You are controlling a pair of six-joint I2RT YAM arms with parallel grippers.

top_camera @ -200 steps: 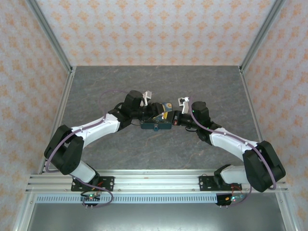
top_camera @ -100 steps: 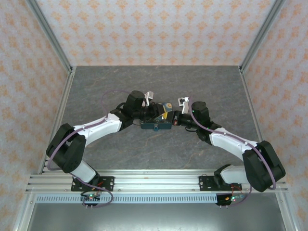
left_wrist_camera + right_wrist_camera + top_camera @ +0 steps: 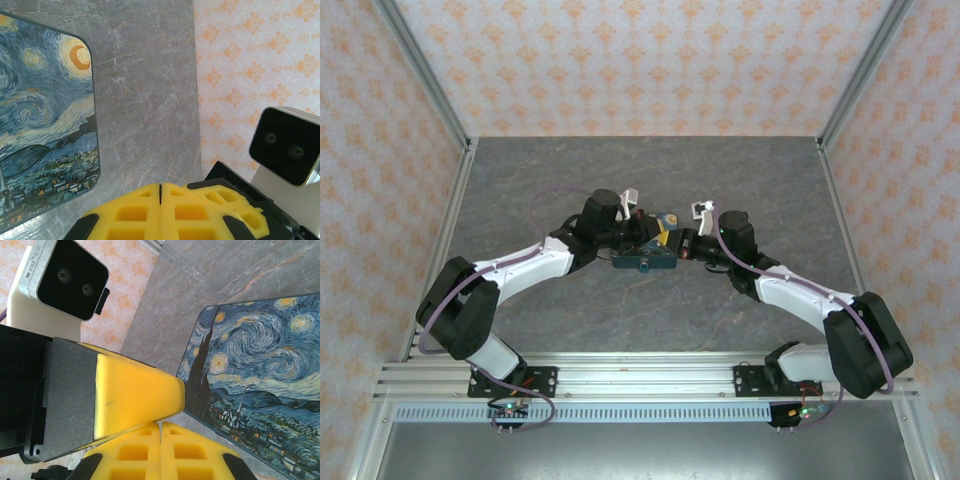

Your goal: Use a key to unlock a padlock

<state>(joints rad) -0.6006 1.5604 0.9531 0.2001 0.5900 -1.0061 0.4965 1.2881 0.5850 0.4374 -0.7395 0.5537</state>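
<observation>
The night-sky printed box (image 3: 660, 262) lies mid-table between both arms. On its near side sits the tiny teal-blue padlock (image 3: 642, 267), too small to make out in detail. The key is out of view. My left gripper (image 3: 648, 237) is over the box's far edge, and in the left wrist view its yellow pads (image 3: 145, 210) are pressed together with nothing showing between them, the box (image 3: 45, 125) to their left. My right gripper (image 3: 677, 249) is shut at the box's right end. In the right wrist view its tips (image 3: 160, 426) touch the left gripper's yellow finger (image 3: 135, 392), beside the box (image 3: 260, 370).
The grey stone-patterned table (image 3: 650, 180) is ringed by patterned walls (image 3: 640, 60) and metal posts. The left wrist camera (image 3: 65, 280) sits close above my right gripper, and the right wrist camera (image 3: 285, 150) stands close to my left fingers. A rail (image 3: 650, 380) runs along the near edge.
My left gripper has closed its fingers and edged slightly toward the right gripper over the box. The right arm and the box have stayed put.
</observation>
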